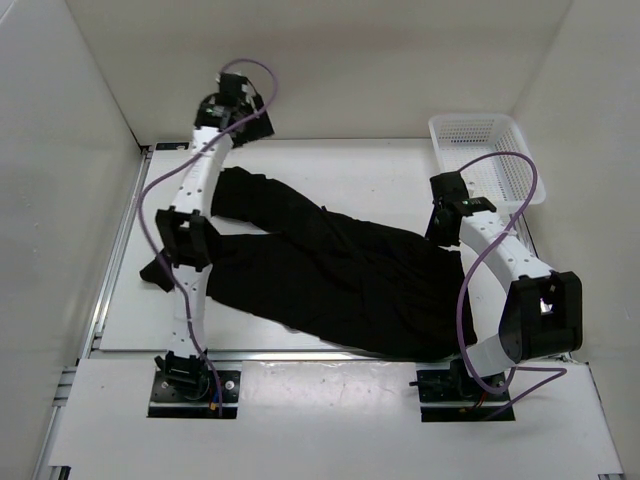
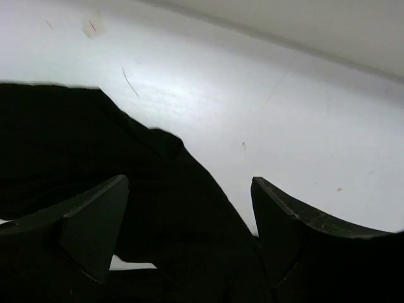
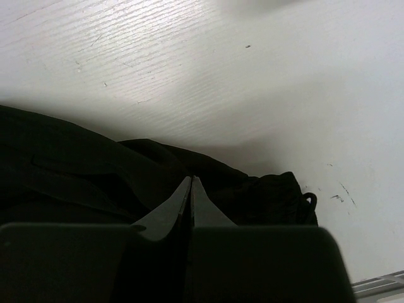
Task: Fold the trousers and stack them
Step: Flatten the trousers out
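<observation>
The black trousers [image 1: 340, 280] lie spread across the white table, legs toward the far left and waist at the right. My left gripper [image 1: 248, 120] is at the far left corner, raised over a leg end. In the left wrist view it [image 2: 189, 183] is open, with the leg fabric [image 2: 95, 145] below and between the fingers. My right gripper [image 1: 443, 222] is at the waist end. In the right wrist view it [image 3: 191, 180] is shut, tips together on the bunched fabric [image 3: 76, 170], holding it up off the table.
A white plastic basket [image 1: 480, 150] stands at the far right corner, close to the right arm. White walls close in the table at the back and both sides. A drawstring loop [image 3: 309, 199] sticks out of the waist.
</observation>
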Controlling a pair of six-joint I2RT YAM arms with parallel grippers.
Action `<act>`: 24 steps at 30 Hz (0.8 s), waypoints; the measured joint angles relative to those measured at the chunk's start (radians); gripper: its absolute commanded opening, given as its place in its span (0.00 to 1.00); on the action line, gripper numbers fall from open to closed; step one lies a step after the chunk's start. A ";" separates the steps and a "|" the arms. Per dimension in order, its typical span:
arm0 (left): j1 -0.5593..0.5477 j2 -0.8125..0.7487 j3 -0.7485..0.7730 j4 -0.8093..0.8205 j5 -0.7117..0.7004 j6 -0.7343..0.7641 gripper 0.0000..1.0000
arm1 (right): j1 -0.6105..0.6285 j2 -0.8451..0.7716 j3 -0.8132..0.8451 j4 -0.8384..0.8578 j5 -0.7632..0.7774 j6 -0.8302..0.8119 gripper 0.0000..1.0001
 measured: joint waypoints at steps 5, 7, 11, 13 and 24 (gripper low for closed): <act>-0.053 0.198 -0.024 -0.019 -0.015 0.001 0.81 | 0.000 0.000 0.000 -0.001 -0.002 0.000 0.00; -0.063 0.265 -0.037 -0.029 -0.033 0.001 0.82 | 0.000 0.000 0.000 -0.002 -0.005 0.000 0.00; -0.067 0.345 -0.055 -0.066 -0.069 0.000 0.85 | 0.000 0.000 0.000 -0.002 -0.011 0.000 0.00; -0.067 0.350 -0.055 -0.070 -0.085 0.006 0.75 | 0.000 0.001 0.000 -0.002 -0.012 -0.001 0.00; -0.074 0.278 -0.099 -0.077 -0.152 0.023 0.10 | 0.000 0.009 0.000 -0.002 -0.015 0.000 0.00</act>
